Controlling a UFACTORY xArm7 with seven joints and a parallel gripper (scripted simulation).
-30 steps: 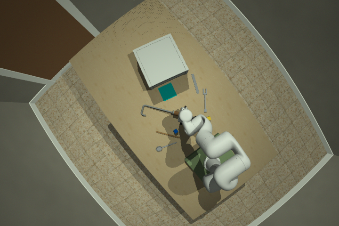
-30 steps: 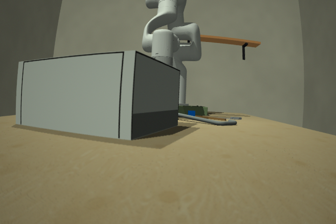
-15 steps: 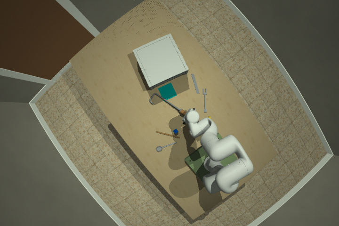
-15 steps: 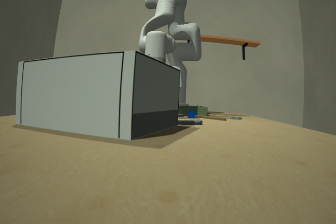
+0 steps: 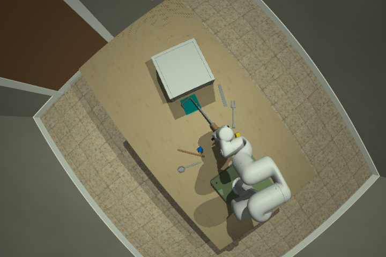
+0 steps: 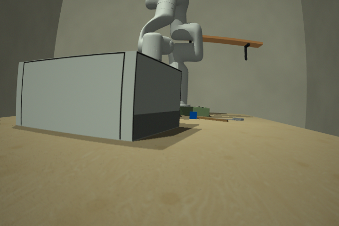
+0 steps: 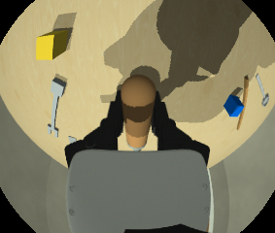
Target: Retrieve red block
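Your gripper (image 7: 139, 131) is clamped on the hook tool's (image 5: 199, 110) brown handle; hook end lies over teal square (image 5: 187, 109) by cabinet (image 5: 183, 67). Red block's not visible.

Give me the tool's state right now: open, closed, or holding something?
Tool: closed on the wooden handle of the hook rod, whose hooked end lies over the teal square by the cabinet.

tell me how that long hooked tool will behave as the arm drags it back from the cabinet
The hook tool probably stays stiff: its shaft runs straight from handle to bent tip across the teal square. Held only by its wooden handle in the gripper, the far tip may sag or swing. The bent end by the cabinet could catch there.
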